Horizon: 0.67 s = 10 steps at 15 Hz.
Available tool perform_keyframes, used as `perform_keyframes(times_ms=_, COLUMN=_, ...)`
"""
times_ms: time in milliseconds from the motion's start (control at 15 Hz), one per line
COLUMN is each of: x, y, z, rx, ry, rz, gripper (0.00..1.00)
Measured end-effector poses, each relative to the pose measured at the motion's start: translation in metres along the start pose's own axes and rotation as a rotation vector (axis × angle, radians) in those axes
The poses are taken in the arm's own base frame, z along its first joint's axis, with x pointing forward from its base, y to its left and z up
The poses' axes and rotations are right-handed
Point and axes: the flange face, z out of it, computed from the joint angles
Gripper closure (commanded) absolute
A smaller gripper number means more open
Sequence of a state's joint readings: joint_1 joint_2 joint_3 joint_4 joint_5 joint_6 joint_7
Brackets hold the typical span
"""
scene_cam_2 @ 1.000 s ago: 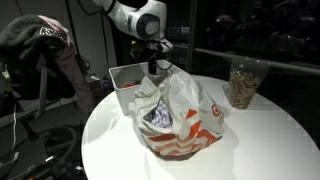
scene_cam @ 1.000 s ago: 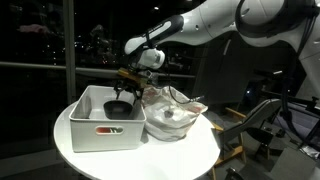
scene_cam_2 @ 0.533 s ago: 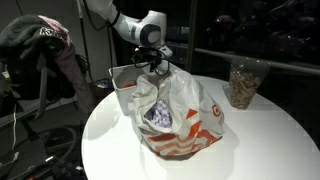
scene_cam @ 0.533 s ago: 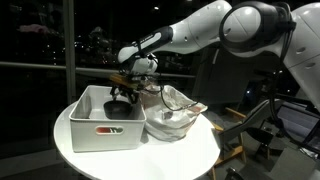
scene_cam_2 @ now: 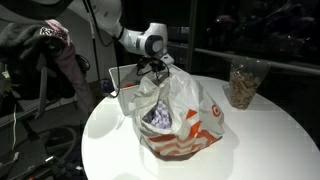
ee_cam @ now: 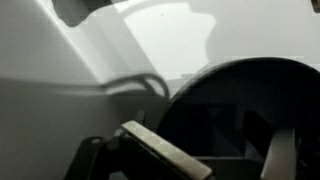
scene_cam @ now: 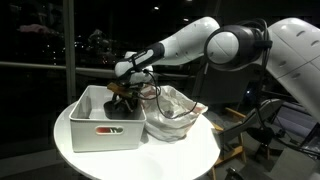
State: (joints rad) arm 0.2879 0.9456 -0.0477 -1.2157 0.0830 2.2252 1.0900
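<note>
Claw [scene_cam: 122, 96] is spread wide and hangs down inside the white bin [scene_cam: 90, 135], right over the black bowl [scene_cam: 116, 109] sitting in it. Can't tell if it's touching. In the wrist view the bowl [ee_cam: 250, 110] fills the right side. A crumpled plastic bag [scene_cam_2: 180, 115] sits just beside the bin on the round white worktop [scene_cam: 120, 162].

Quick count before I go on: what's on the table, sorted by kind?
White bin: 1
Dark bowl, inside the bin: 1
Plastic bag: 1
Clear jar of brown bits: 1
Total: 4
</note>
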Motion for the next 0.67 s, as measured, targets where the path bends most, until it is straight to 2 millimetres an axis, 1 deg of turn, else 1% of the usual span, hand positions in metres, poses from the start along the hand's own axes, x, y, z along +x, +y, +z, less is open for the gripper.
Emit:
perform_keyframes(times_ms=67, x=0.003, y=0.0, z=0.003, rx=-0.003, ry=0.007, rz=0.014, gripper=0.32)
perform_keyframes(times_ms=200, x=0.01, y=0.0, z=0.007, rx=-0.008, ry=0.025, rz=0.038, gripper=0.51)
perform_keyframes(times_ms=267, x=0.012, y=-0.001, z=0.008, rx=-0.009, ry=0.033, rz=0.048, gripper=0.58)
perform_keyframes(times_ms=467, x=0.016, y=-0.002, z=0.009, rx=-0.011, ry=0.048, rz=0.062, gripper=0.8)
perform_keyframes(times_ms=533, x=0.016, y=-0.003, z=0.009, rx=-0.011, ry=0.052, rz=0.062, gripper=0.89)
perform_keyframes(times_ms=600, x=0.017, y=-0.003, z=0.008, rx=-0.011, ry=0.053, rz=0.063, gripper=0.95)
perform_keyframes(times_ms=667, x=0.017, y=-0.004, z=0.008, rx=-0.013, ry=0.053, rz=0.062, gripper=0.99)
